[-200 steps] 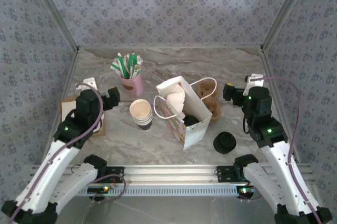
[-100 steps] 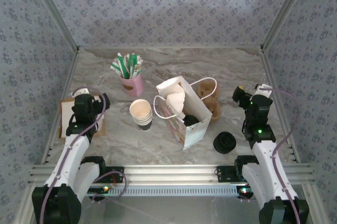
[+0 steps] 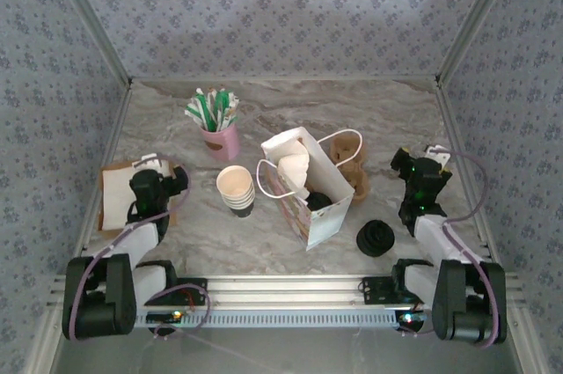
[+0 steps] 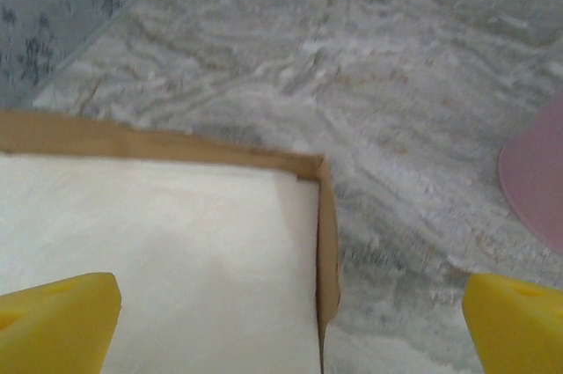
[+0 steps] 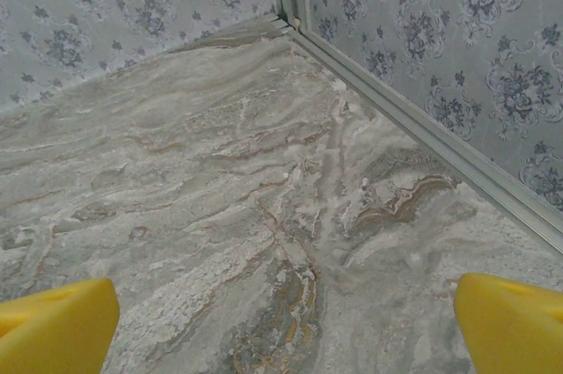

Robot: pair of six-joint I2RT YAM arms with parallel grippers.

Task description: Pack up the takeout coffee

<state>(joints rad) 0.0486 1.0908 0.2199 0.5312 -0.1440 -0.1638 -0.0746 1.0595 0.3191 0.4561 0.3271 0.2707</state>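
Presently I find left end effector (image 4: 283,321) and right end effector (image 5: 281,323) released, flanking the paper bag (image 3: 324,220); a careless brush could tip it.

The bag (image 3: 327,217) hides most of the takeout coffee (image 3: 318,201).

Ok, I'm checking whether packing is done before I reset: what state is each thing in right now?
paper bag: upright, open on top.
takeout coffee: inside the bag, lid on.
cup stack: upright, lidless.
lid stack: stacked, outside the bag.
left claw: open, empty.
right claw: open, empty.
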